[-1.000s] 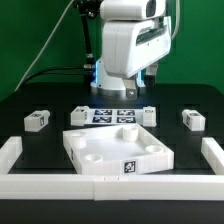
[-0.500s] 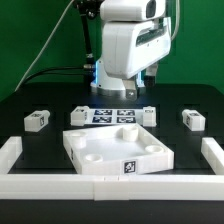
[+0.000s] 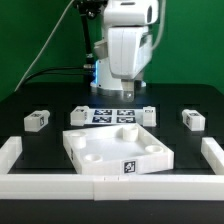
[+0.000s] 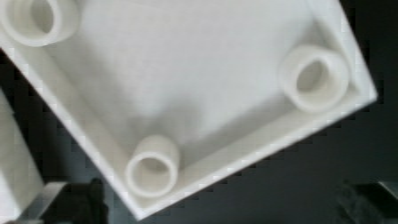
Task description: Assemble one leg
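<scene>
Arm [image 3: 125, 50]: has turned a little since before.
Gripper [image 4: 214, 196]: spread wide, holding nothing.
Leg [image 3: 38, 120]: loose, apart from plate [image 3: 100, 146].
Progress: seemingly nothing assembled yet.

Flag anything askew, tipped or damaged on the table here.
Nothing damaged or spilled. The only oddity: the white plate sits turned at an angle to the front rail, not square with it.

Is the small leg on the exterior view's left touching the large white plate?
Apart. The exterior view shows a strip of bare black table between the leg and the plate.
</scene>
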Available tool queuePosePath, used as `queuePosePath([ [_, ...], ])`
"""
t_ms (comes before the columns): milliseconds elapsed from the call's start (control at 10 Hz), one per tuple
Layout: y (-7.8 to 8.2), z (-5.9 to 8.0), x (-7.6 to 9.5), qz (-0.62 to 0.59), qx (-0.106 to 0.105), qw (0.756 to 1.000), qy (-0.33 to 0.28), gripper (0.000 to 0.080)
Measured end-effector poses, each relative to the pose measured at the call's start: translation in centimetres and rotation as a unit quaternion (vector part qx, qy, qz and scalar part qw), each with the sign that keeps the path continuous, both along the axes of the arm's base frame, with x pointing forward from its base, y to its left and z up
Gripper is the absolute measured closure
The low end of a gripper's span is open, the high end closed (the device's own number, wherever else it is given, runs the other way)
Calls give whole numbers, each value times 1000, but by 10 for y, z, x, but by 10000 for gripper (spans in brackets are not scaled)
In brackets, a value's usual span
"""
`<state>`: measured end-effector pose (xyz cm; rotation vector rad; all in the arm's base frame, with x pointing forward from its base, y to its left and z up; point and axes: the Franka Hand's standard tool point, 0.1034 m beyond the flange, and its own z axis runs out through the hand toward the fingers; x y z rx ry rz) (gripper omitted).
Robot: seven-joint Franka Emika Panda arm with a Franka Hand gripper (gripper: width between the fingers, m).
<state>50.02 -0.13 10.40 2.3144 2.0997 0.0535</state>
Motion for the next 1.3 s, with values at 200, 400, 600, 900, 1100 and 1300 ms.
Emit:
queuePosePath([
  [200, -8, -8, -4, 69, -23, 997, 1, 150],
  [400, -12, -9, -6, 69, -27, 997, 4, 150],
  [600, -13, -10, -6, 69, -27, 997, 4, 150],
  [900, -31, -26, -19, 154, -23, 988, 13, 150],
  [1100, -38, -42, -32, 186, -18, 982, 26, 150],
  [1300, -39, -58, -40, 204, -14, 978, 37, 150],
])
